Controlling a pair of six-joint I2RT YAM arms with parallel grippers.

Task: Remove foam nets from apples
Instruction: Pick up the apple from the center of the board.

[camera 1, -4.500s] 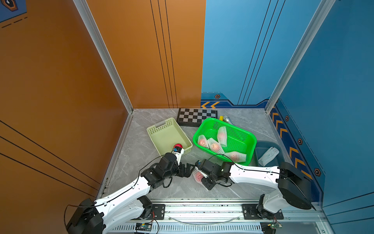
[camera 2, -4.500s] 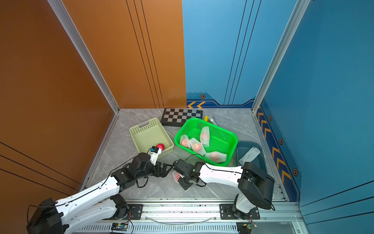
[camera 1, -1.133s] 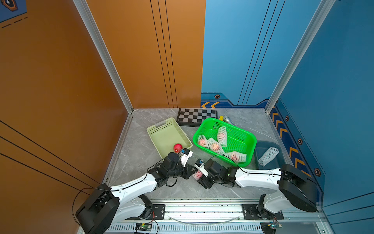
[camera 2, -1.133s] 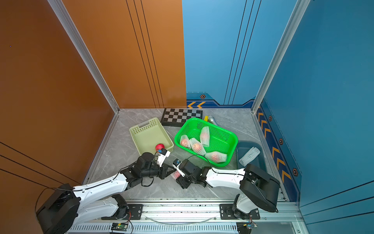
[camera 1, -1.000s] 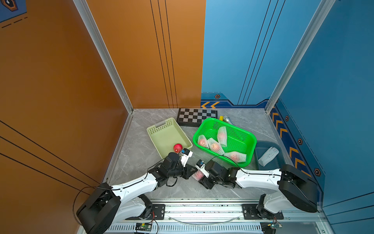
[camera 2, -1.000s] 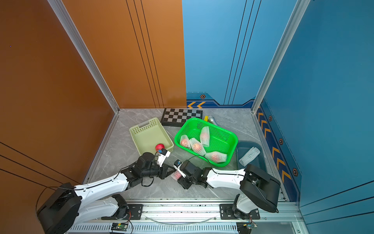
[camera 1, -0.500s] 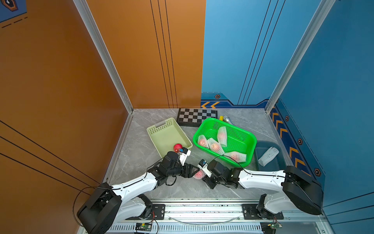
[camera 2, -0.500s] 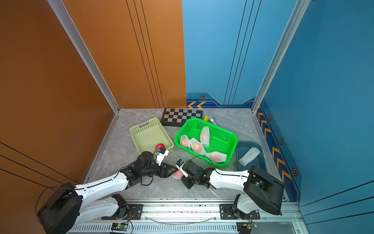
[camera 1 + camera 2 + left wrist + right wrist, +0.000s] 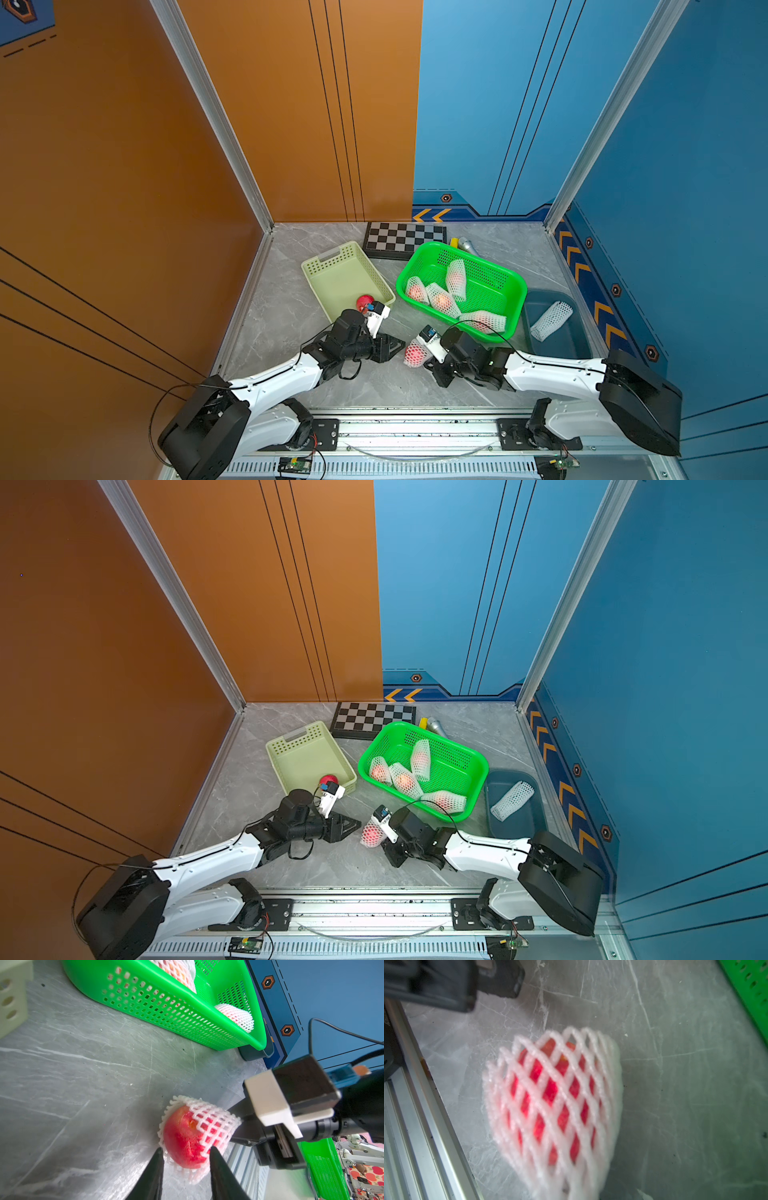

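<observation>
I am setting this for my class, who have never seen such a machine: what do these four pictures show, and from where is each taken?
Two white robot arms work on a grey table. Two pictures look down from above, side by side; two come from cameras on the arms' wrists. The right pincer is shut on a foam net with an apple inside; the left pincer, open, points at it. A green basket holds four more netted apples, a pale tray one bare apple, a dark bin one empty net.

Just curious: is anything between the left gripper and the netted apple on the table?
Nothing visible. The open left gripper sits right before the apple, whose near end is bare; the net covers the rest.
</observation>
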